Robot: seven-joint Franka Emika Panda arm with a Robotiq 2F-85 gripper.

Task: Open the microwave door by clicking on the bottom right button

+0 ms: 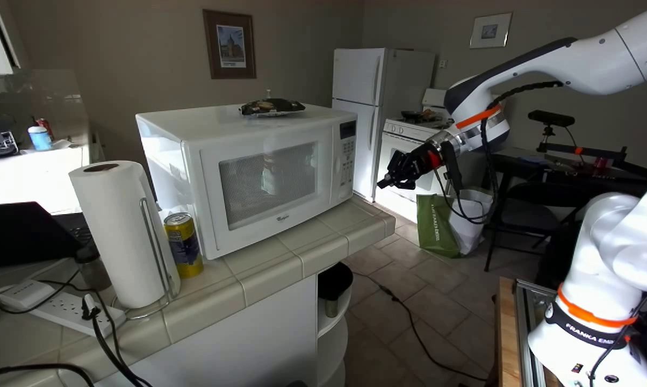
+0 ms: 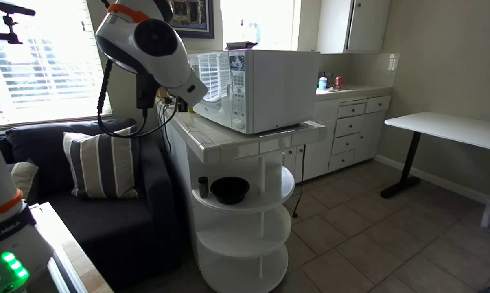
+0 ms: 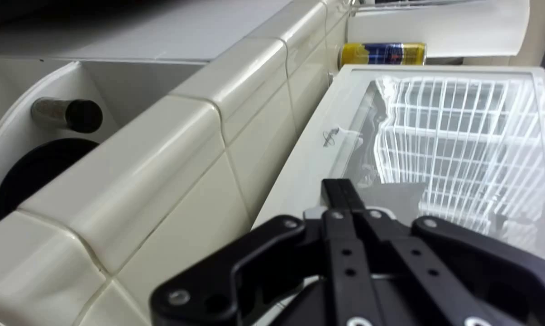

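Observation:
The white microwave (image 1: 270, 119) stands on the tiled counter and also shows in another exterior view (image 2: 283, 89). Its door (image 1: 208, 185) with the hazy window is shut; the wrist view shows the door sideways (image 3: 308, 181). The control strip (image 2: 239, 97) has a rounded button (image 2: 238, 123) at its bottom. My gripper (image 1: 383, 183) is shut and empty, in front of the control-strip end of the microwave and apart from it. In the wrist view my closed fingertips (image 3: 338, 182) cover the lower front, and the button is hidden behind them. The arm hides the gripper in an exterior view.
The tiled counter edge (image 3: 164, 145) runs beside the gripper. A yellow can (image 1: 184, 244) and a paper towel roll (image 1: 122, 236) stand past the door's far side. A dark packet (image 1: 272, 106) lies on the microwave. Rounded shelves (image 2: 245, 240) hold a black bowl (image 2: 230, 190) below.

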